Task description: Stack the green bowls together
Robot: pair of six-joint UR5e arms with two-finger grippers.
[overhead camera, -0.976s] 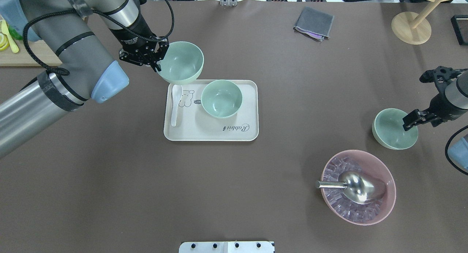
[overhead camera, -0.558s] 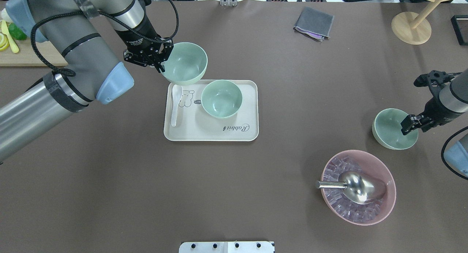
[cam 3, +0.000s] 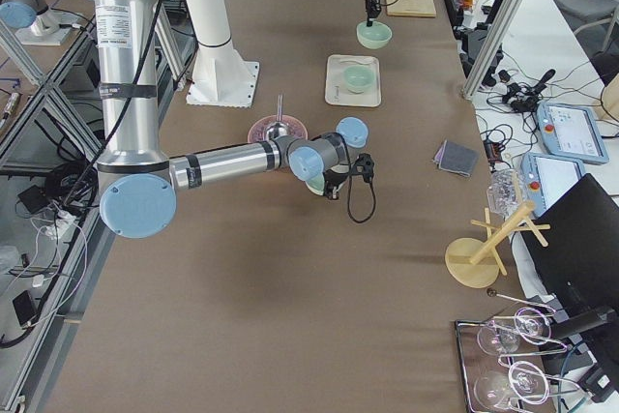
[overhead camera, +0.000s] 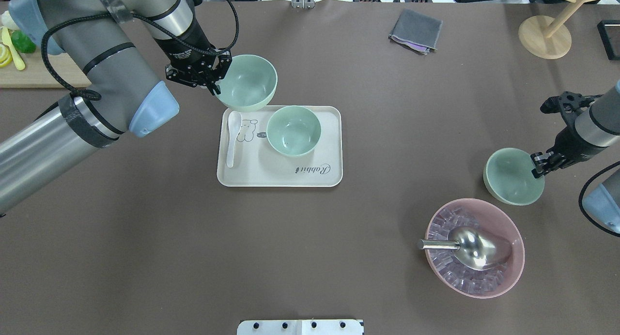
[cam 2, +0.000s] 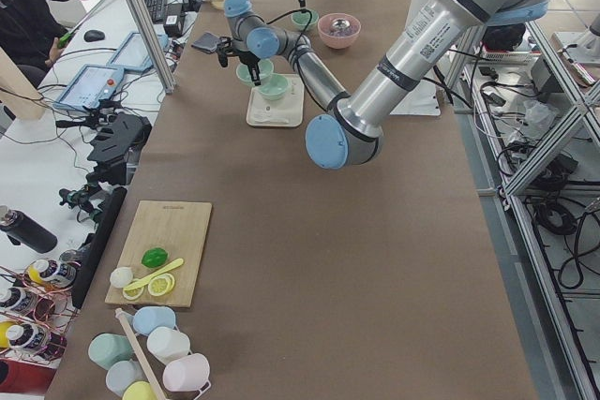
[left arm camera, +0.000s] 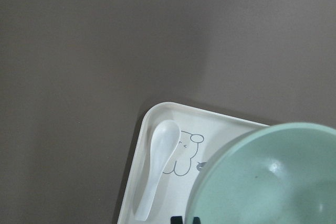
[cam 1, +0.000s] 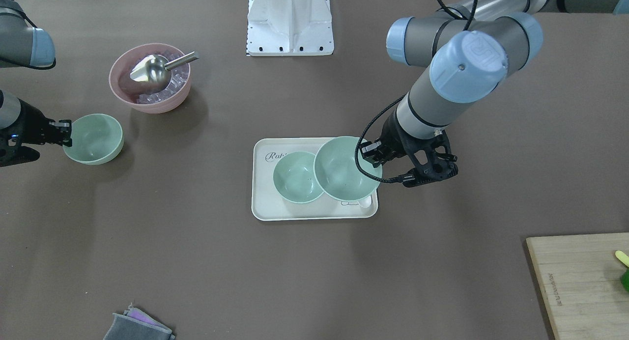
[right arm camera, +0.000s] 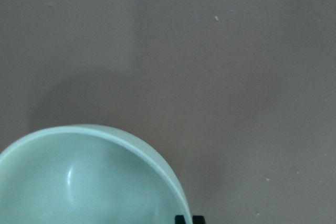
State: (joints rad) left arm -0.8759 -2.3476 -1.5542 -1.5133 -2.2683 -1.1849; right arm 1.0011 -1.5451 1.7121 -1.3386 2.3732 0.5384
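Three pale green bowls show. One green bowl (overhead camera: 293, 130) sits upright on the cream tray (overhead camera: 279, 175). My left gripper (overhead camera: 214, 83) is shut on the rim of a second green bowl (overhead camera: 247, 83), held in the air over the tray's far left corner; it also shows in the front view (cam 1: 344, 169) and the left wrist view (left arm camera: 273, 177). My right gripper (overhead camera: 536, 169) is shut on the rim of the third green bowl (overhead camera: 512, 176), on the table at the right; it also shows in the right wrist view (right arm camera: 89, 182).
A white spoon (overhead camera: 232, 137) lies on the tray's left side. A pink bowl (overhead camera: 477, 248) with ice and a metal scoop stands near the right bowl. A grey cloth (overhead camera: 415, 31) and a wooden stand (overhead camera: 544, 37) are at the back. A cutting board (cam 1: 580, 281) is at the left end.
My left gripper has carried its bowl slightly right, toward the tray. My right gripper has shifted its bowl left and slightly toward the robot.
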